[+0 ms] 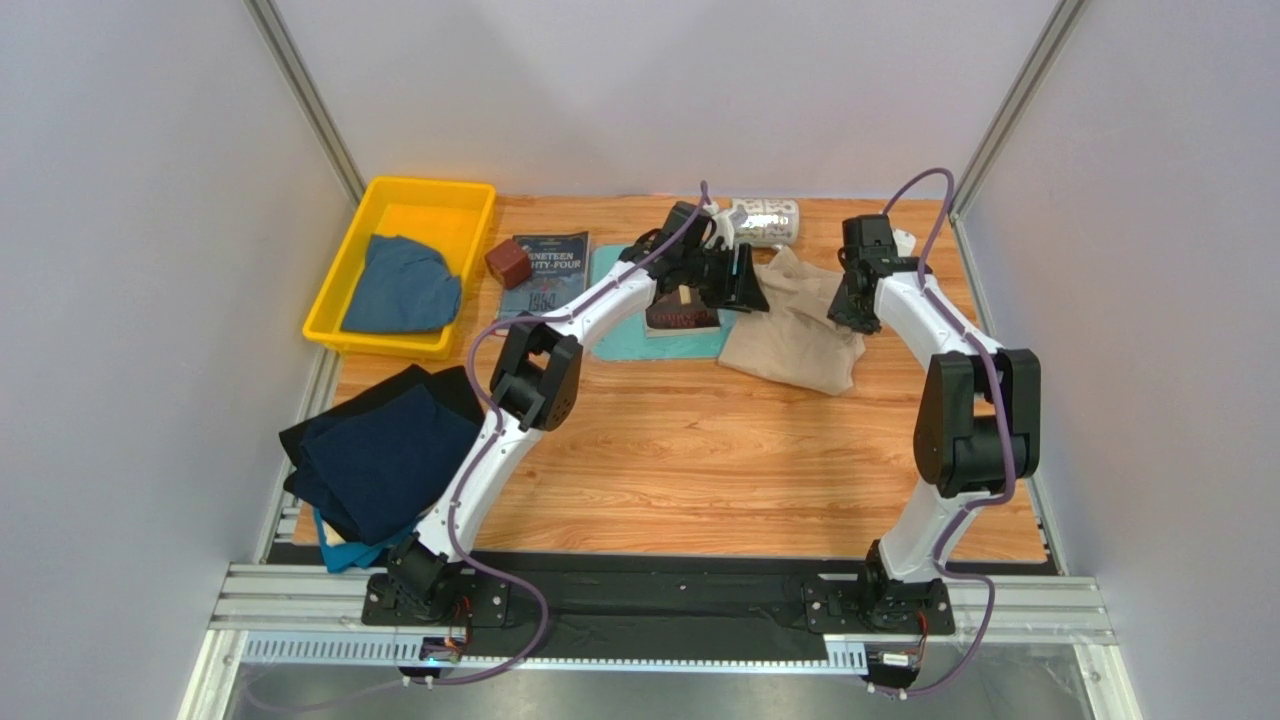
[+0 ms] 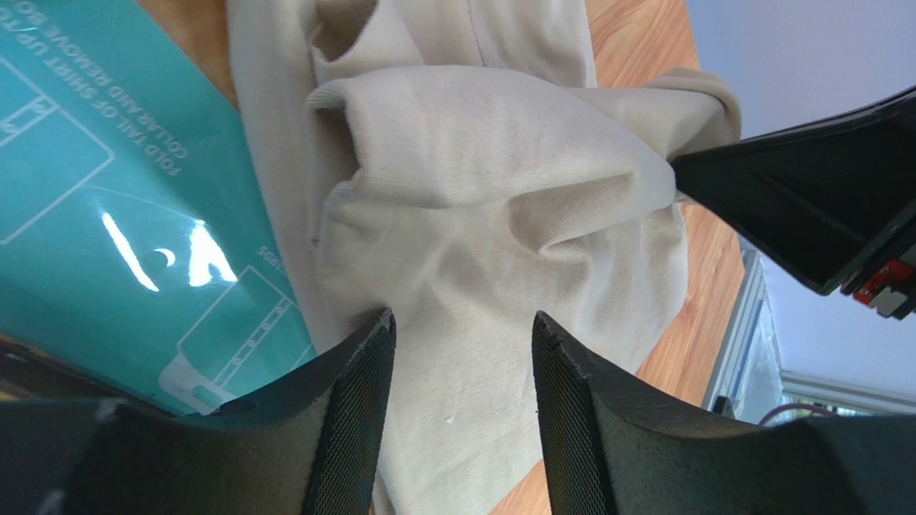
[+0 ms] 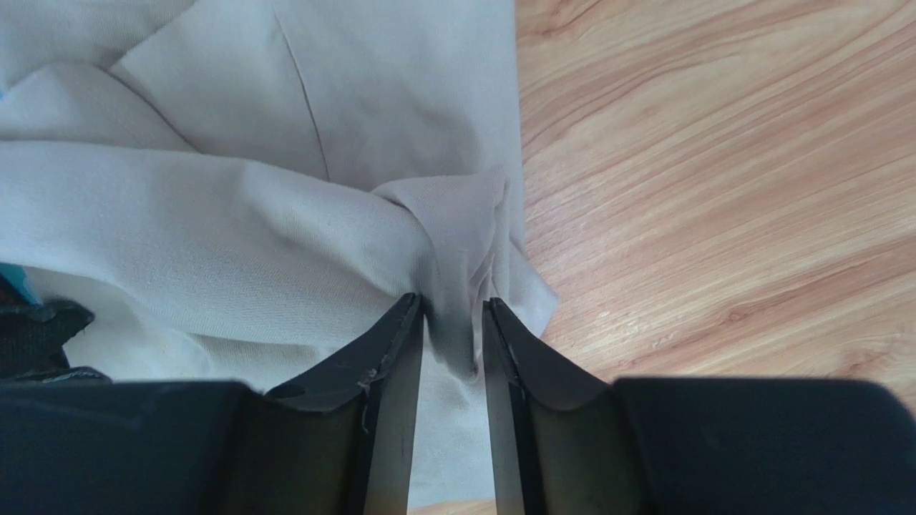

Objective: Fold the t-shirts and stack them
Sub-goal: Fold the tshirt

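Note:
The beige t-shirt [image 1: 792, 327] lies crumpled on the wooden table at the back, right of centre. My left gripper [image 1: 739, 281] hovers at its left edge with jaws open and empty; in the left wrist view [image 2: 462, 333] the beige t-shirt [image 2: 484, 215] fills the gap. My right gripper [image 1: 851, 309] is at the shirt's right edge. In the right wrist view [image 3: 452, 317] its jaws are parted around a loose fold of the beige t-shirt [image 3: 247, 215]. A dark navy t-shirt [image 1: 383, 450] lies at the front left over a teal one [image 1: 343, 552]. A dusty blue t-shirt [image 1: 398, 285] sits in the bin.
A yellow bin [image 1: 334, 293] stands at the back left. A light-teal folding board [image 1: 609, 278] lies under the left arm, also in the left wrist view [image 2: 108, 215]. A dark book [image 1: 549, 270], a brown block [image 1: 508, 264] and a white patterned object [image 1: 763, 222] sit at the back.

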